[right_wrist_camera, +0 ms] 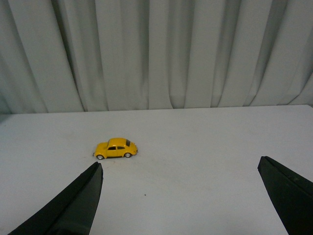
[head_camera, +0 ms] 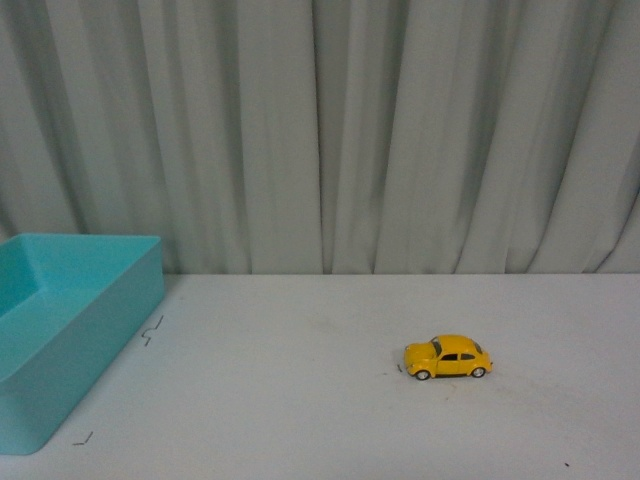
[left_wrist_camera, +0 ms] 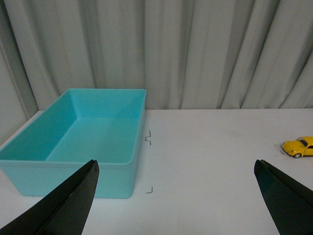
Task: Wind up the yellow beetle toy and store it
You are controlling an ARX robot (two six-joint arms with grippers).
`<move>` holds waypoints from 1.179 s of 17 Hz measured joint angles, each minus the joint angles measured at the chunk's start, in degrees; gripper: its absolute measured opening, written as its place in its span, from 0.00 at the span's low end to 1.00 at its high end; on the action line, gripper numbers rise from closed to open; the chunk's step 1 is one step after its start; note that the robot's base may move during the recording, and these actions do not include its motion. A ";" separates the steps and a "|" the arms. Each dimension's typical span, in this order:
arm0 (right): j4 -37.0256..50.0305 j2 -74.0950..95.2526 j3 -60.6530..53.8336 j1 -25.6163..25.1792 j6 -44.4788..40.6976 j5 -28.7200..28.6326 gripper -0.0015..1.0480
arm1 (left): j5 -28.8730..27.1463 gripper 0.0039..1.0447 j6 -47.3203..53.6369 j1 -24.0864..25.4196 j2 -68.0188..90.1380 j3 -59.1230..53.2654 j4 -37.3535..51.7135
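A small yellow beetle toy (head_camera: 447,357) stands on its four wheels on the pale surface (head_camera: 300,410), out on the robot's right side and well apart from everything else. It is glossy and rounded, with a domed roof, dark windows and black tyres with light hubs. From the front it shows side-on, its rounded nose pointing toward the robot's left. A tiny dark mark lies on the surface just beside that nose.

Far over on the left sits a turquoise bin (head_camera: 110,330). It is rectangular, made of smooth matt plastic, with softly rounded corners, plain sloping walls and an open top. The left wrist view looks down into it and shows only its bare floor. A few thin, dark, corner-shaped marks (head_camera: 152,328) lie on the surface beside the bin's near and right edges.

The surface is flat, off-white and faintly scuffed. Behind it hangs a grey-white curtain (head_camera: 320,130) in deep vertical folds.

The left fingers (left_wrist_camera: 68,203) are black, smooth and tapering to blunt points. They are spread wide with nothing between them, above the surface near the bin. The right fingers (right_wrist_camera: 73,205), of the same shape, are likewise spread wide and hold nothing, with the toy lying beyond them, nearer to one finger than to the other.
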 joint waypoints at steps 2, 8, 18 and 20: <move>0.00 0.00 0.00 0.00 0.00 0.00 0.94 | 0.00 0.94 0.00 0.00 0.00 0.00 0.00; 0.00 0.00 0.00 0.00 0.00 0.00 0.94 | 0.00 0.94 0.00 0.00 0.00 0.00 0.00; 0.00 0.00 0.00 0.00 0.00 0.00 0.94 | 0.00 0.94 0.00 0.00 0.00 0.00 0.00; 0.00 0.00 0.00 0.00 0.00 0.00 0.94 | 0.00 0.94 0.00 0.00 0.00 0.00 0.00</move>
